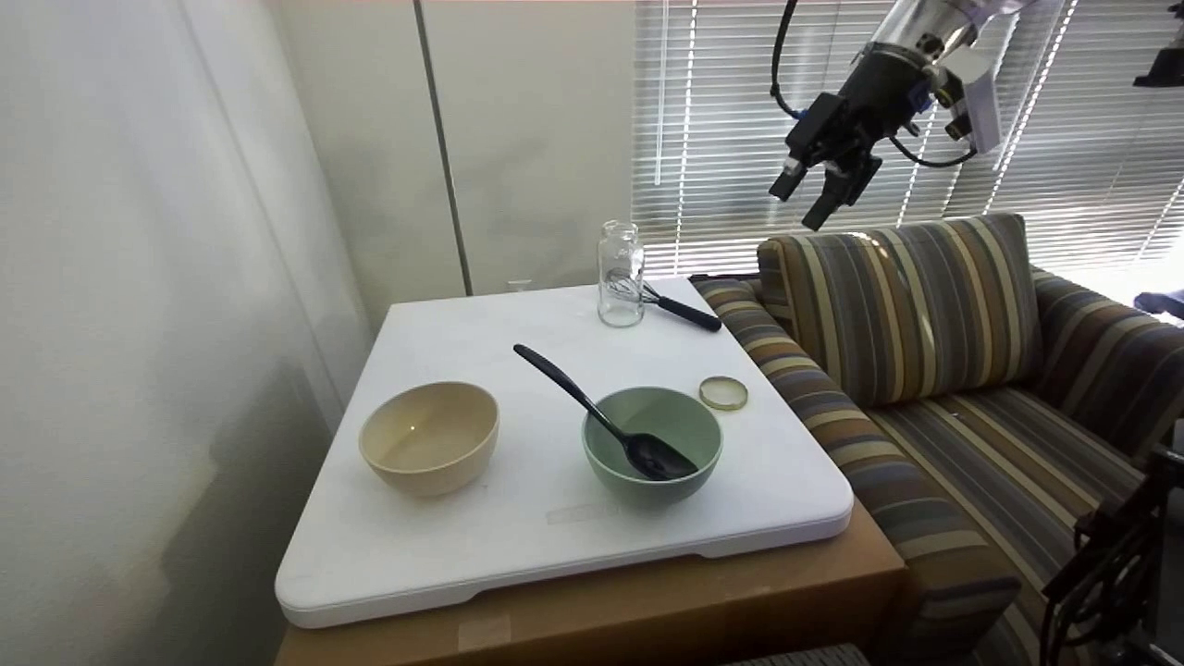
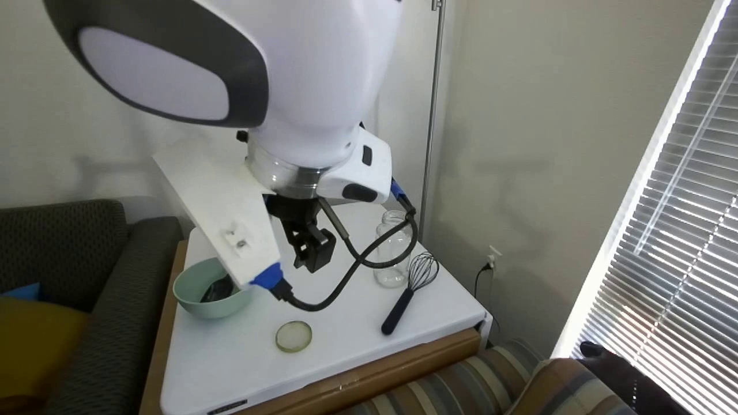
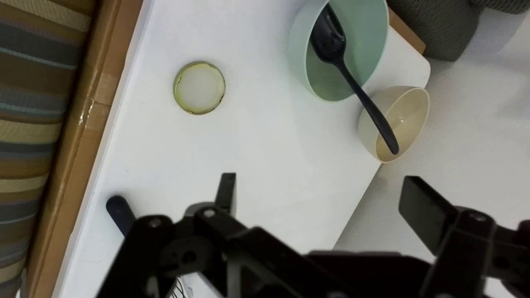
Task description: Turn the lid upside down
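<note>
Pale round lid [image 3: 199, 88] lying flat on white tabletop [image 1: 416, 546], near edge by striped armchair [image 1: 906, 314], close to green bowl [image 1: 647, 493] but apart from it. Robotiq gripper [image 3: 319, 196] up in air, well clear of lid, jaws spread wide, nothing in grip. Black spoon [image 1: 647, 451] leaning in green bowl (handle pokes way out over rim lol). Cream bowl [image 1: 430, 435] on same tabletop. Clear glass jar [image 2: 392, 271] upright, balloon whisk [image 2: 398, 311] lying just beside it.
</note>
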`<state>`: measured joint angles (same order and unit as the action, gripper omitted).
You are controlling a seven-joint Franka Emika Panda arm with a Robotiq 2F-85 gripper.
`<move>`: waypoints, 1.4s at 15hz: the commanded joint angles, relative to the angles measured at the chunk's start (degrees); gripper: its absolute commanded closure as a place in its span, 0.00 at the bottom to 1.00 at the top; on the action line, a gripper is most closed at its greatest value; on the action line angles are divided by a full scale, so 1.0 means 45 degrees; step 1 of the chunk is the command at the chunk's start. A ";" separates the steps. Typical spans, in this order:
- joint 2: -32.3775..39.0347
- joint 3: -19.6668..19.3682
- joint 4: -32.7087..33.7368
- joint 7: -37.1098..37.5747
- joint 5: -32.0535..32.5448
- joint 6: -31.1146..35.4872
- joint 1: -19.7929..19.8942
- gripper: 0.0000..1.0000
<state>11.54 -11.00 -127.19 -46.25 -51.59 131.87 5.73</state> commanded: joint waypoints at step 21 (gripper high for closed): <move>0.5773 0.2563 0.2537 0.6802 0.5650 0.5437 0.0071 0.00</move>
<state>34.74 -0.05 -117.61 -20.90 -32.09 155.70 5.23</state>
